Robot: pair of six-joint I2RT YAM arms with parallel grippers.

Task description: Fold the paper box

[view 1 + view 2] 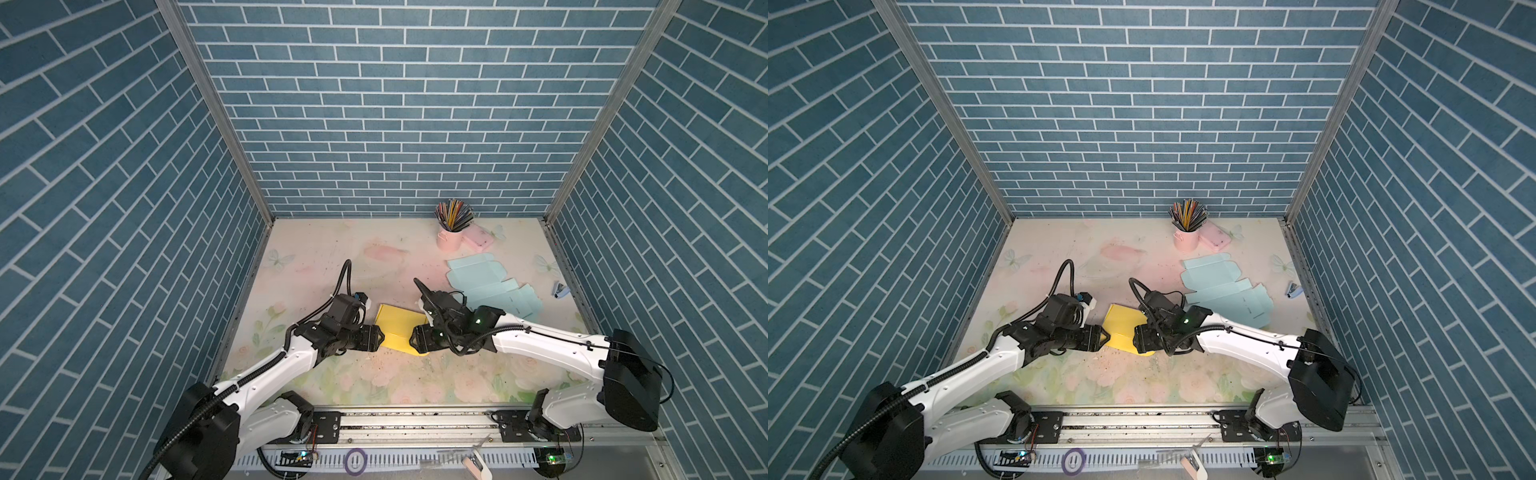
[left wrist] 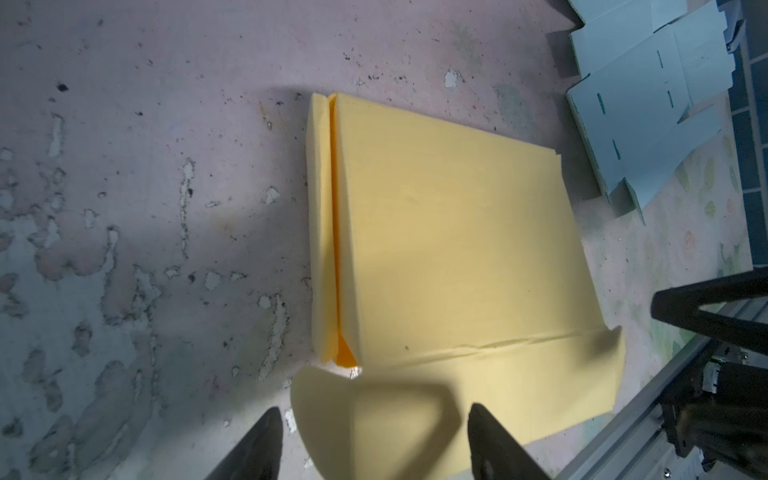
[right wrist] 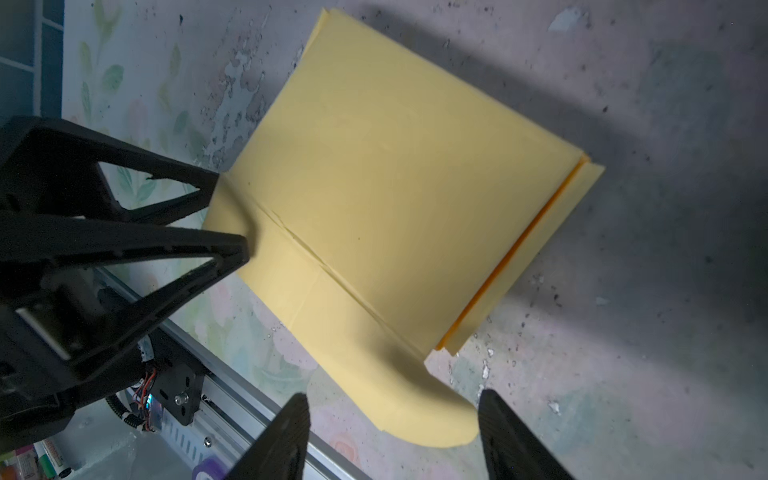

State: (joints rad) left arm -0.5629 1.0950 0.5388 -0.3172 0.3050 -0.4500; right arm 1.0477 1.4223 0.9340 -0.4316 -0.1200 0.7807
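Observation:
The yellow paper box (image 1: 399, 326) (image 1: 1121, 326) lies half folded and flat at the middle of the table, with narrow folded strips along its left and right sides. My left gripper (image 1: 381, 337) (image 1: 1106, 336) (image 2: 373, 409) is open at the box's near left corner, and a rounded flap (image 2: 374, 424) lies between its fingers. My right gripper (image 1: 411, 338) (image 1: 1136, 336) (image 3: 392, 395) is open at the near right corner, straddling the other rounded flap (image 3: 428, 411). In the right wrist view the left gripper (image 3: 230, 214) touches the box's edge.
A flat pale blue box blank (image 1: 490, 291) lies behind the right arm. A pink cup of pencils (image 1: 451, 237) and a pink case (image 1: 478, 239) stand at the back. A small blue stapler (image 1: 559, 289) is by the right wall. The metal rail (image 1: 415, 419) runs along the front.

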